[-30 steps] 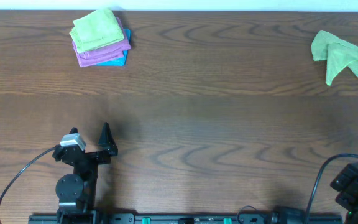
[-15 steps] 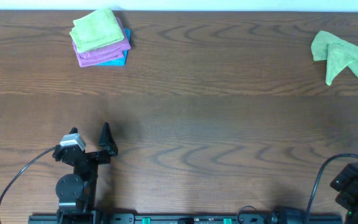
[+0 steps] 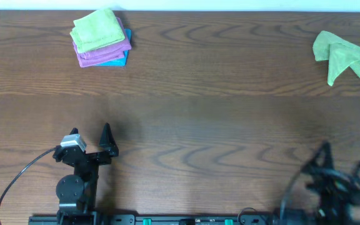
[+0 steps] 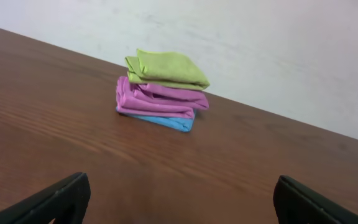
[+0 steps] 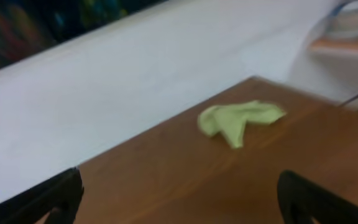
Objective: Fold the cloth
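Since the cloth (image 5: 238,118) looks soft, light and limp, lying crumpled on the surface (image 5: 328,143) well ahead of the right tool (image 5: 179,186), probably best pinched at a loose corner. Right tool & left tool (image 4: 182,186) both gape wide, holding nothing.

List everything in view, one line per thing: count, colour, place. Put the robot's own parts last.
table: one, dark brown wood grain, fills the overhead view
crumpled cloth: one, lime-green, far right corner, unfolded
folded green cloth: one, lime-green, top of a stack at the far left
purple cloth: one, purple, middle of that stack
blue cloth: one, blue, bottom of that stack
wall: one, white, beyond the table's far edge
left tool: one, black, near left, open, holding nothing
right tool: one, black, near right, blurred, open, holding nothing
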Controlling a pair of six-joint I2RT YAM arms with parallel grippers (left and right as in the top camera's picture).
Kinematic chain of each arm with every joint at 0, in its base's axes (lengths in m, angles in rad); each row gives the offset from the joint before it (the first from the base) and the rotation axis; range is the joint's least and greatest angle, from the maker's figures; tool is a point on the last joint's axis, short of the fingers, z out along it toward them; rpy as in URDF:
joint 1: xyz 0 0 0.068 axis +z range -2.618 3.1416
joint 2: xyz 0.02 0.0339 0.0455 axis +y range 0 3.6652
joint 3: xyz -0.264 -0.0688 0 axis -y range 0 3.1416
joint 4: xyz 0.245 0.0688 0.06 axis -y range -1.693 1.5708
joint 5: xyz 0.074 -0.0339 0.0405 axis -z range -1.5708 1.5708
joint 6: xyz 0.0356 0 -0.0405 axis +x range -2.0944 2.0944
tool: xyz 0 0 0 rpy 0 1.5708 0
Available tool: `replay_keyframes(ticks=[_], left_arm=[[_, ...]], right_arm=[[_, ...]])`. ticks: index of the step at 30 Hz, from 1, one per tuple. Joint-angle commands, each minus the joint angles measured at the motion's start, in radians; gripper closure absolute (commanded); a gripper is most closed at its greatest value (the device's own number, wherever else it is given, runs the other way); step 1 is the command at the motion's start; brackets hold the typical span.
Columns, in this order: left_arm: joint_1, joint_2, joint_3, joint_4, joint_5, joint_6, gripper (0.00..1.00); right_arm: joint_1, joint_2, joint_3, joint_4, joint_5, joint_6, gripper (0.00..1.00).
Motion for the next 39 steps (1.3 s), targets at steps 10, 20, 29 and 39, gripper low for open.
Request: replay_keyframes(ticks=[10, 20, 29, 39], left_arm=[[-0.002, -0.009, -0.018, -0.05, -0.021, 0.01, 0.05], [-0.002, -0.009, -0.018, -0.05, -0.021, 0.011, 0.05], [-0.002, -0.009, -0.018, -0.05, -0.021, 0.011, 0.05], [-0.002, -0.009, -0.018, -0.05, -0.021, 0.01, 0.05]], right_arm=[[0.006, -0.019, -0.386, 0.234, -0.074, 0.139, 0.01], [0.006, -0.019, -0.491, 0.278, -0.064, -0.166, 0.01], [0.006, -0.019, -0.491, 0.275, -0.064, -0.43, 0.01], [0.006, -0.018, -0.491, 0.276, -0.064, -0.43, 0.01]])
